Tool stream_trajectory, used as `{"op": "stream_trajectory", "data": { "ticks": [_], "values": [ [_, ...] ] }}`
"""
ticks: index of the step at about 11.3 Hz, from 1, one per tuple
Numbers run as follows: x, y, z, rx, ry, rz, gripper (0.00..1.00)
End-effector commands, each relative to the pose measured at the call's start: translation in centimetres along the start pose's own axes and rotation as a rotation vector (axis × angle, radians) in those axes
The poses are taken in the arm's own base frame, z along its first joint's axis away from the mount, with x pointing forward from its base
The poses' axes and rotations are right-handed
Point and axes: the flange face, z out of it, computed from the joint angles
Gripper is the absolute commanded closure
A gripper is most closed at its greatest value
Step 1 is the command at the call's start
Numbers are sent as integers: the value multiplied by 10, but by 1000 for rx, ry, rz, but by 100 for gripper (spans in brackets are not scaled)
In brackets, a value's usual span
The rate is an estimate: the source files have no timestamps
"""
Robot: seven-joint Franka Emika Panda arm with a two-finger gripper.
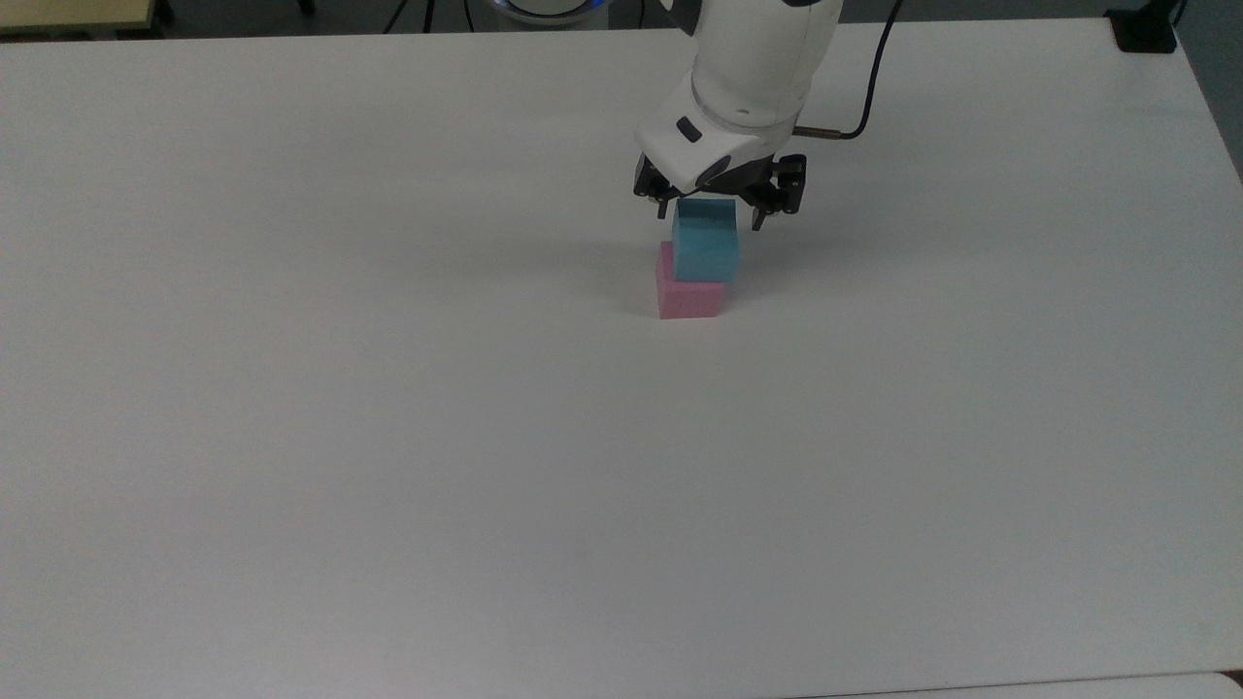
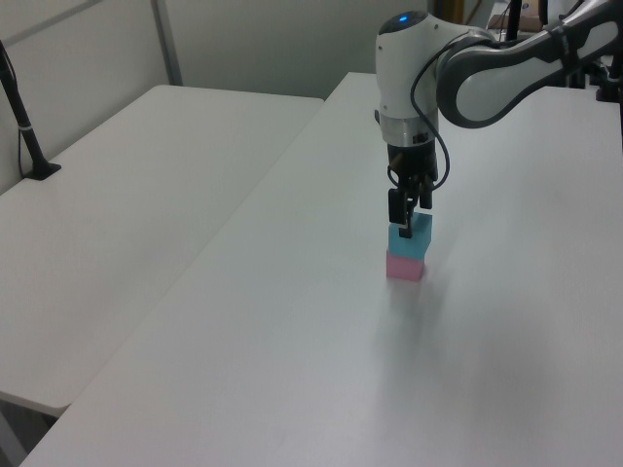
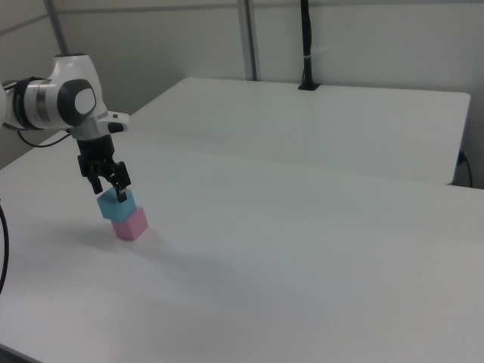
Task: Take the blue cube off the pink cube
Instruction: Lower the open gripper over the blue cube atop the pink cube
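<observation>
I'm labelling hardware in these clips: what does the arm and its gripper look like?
The arm has glossy white shells with dark grey joint sections and a small blue light on top. The gripper is black, two-fingered. A thin black cable loops beside the wrist.
</observation>
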Motion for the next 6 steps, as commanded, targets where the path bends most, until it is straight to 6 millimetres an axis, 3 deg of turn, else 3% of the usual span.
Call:
{"op": "stream_trajectory", "data": {
  "ticks": [1, 2, 3, 4, 6],
  "values": [
    [5, -3, 5, -30, 24, 8, 0],
    [5, -7, 12, -42, 18, 4, 0],
    [2, -18, 11, -44, 24, 9, 7],
    [1, -20, 12, -67, 34, 6, 23],
    [2, -22, 7, -54, 40, 19, 45]
  ]
}}
